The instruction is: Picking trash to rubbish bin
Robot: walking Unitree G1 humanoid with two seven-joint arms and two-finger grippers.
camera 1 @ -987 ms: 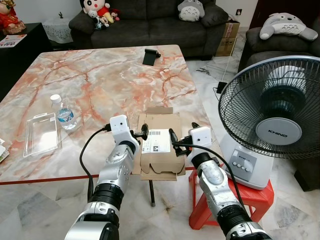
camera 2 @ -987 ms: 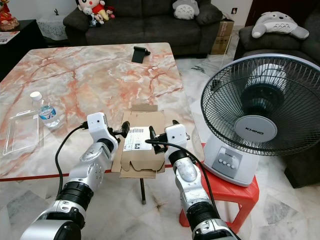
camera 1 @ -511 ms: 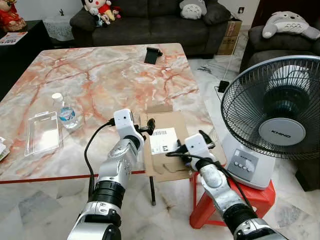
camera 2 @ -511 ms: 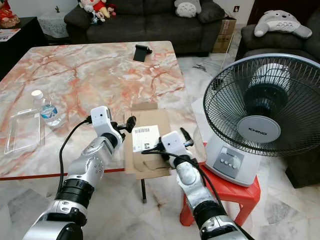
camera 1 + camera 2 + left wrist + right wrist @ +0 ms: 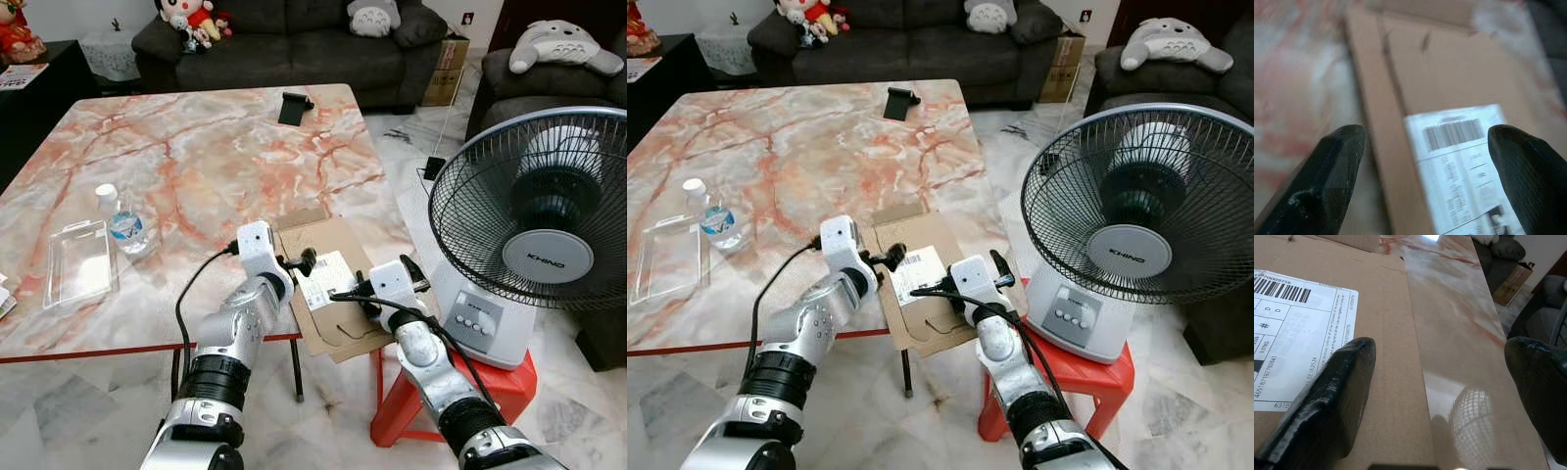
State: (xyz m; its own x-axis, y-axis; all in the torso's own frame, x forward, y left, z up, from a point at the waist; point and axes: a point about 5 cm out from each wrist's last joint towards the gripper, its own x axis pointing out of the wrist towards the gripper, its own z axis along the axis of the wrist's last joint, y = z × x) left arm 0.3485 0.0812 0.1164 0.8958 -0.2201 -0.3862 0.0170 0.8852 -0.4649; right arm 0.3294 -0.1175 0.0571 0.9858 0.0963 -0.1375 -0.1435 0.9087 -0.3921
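A flattened cardboard box (image 5: pixel 338 311) with a white shipping label (image 5: pixel 327 277) lies skewed on the near right corner of the marble table (image 5: pixel 196 157), its near end hanging over the edge. My left gripper (image 5: pixel 302 262) is open just above the box's left part, its fingers (image 5: pixel 1337 161) spread either side of the label (image 5: pixel 1459 152). At the box's right edge my right gripper (image 5: pixel 372 277) is open and low. One right finger (image 5: pixel 1337 391) rests over the cardboard (image 5: pixel 1386 323); the other is out over bare table.
A water bottle (image 5: pixel 120 217) and a clear plastic tray (image 5: pixel 80 259) sit on the table's left part, a black object (image 5: pixel 292 106) at its far edge. A large fan (image 5: pixel 539 235) on a red stool (image 5: pixel 509 387) stands close on the right. Sofas stand behind.
The box has turned, its near end swinging right. My left gripper moved right over the label; my right gripper dropped lower beside the box's right edge.
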